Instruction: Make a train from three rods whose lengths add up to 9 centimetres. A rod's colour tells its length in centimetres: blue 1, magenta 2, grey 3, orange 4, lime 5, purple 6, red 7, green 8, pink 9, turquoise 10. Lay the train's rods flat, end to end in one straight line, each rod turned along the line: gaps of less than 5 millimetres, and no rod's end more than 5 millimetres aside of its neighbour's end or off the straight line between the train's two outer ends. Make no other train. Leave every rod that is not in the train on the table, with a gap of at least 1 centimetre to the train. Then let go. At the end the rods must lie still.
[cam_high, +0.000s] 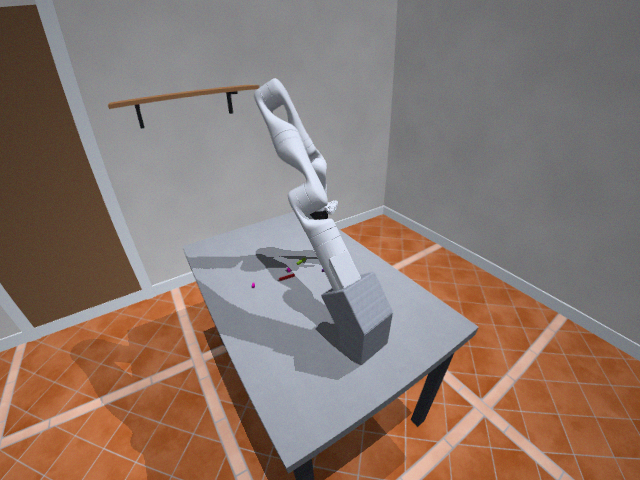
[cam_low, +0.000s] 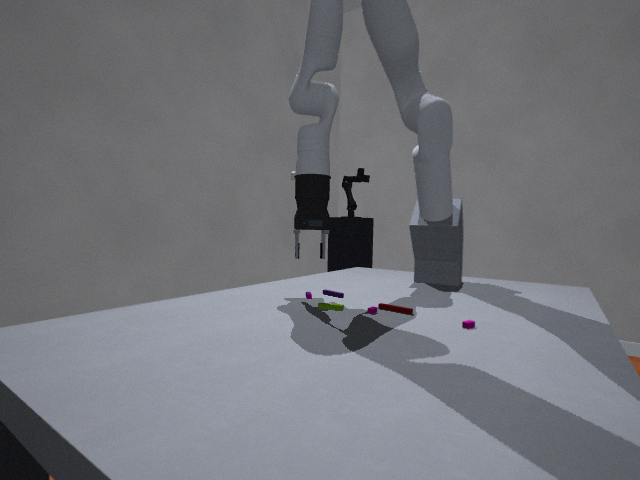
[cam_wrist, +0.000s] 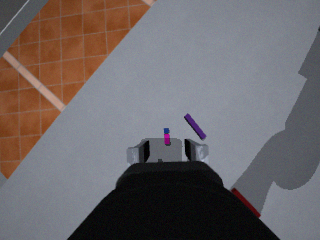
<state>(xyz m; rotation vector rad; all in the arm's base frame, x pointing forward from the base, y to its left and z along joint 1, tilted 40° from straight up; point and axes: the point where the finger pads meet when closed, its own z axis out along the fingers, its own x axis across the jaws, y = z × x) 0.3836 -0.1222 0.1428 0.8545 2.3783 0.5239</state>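
My gripper (cam_low: 309, 253) hangs open and empty well above the table. In the wrist view its fingers frame a magenta rod (cam_wrist: 167, 139) that lies flat with a small blue rod (cam_wrist: 166, 130) at its far end, in one line. A purple rod (cam_wrist: 195, 126) lies just to the right of them, slanted and apart. In the exterior view that magenta rod (cam_low: 308, 295) sits left of the purple rod (cam_low: 333, 293); the blue rod is hidden there.
A lime rod (cam_low: 330, 306), a second magenta rod (cam_low: 372, 310) and a red rod (cam_low: 395, 308) lie nearer the front. A third magenta rod (cam_low: 468, 324) lies alone at the right. The arm's grey base block (cam_low: 437, 248) stands behind them.
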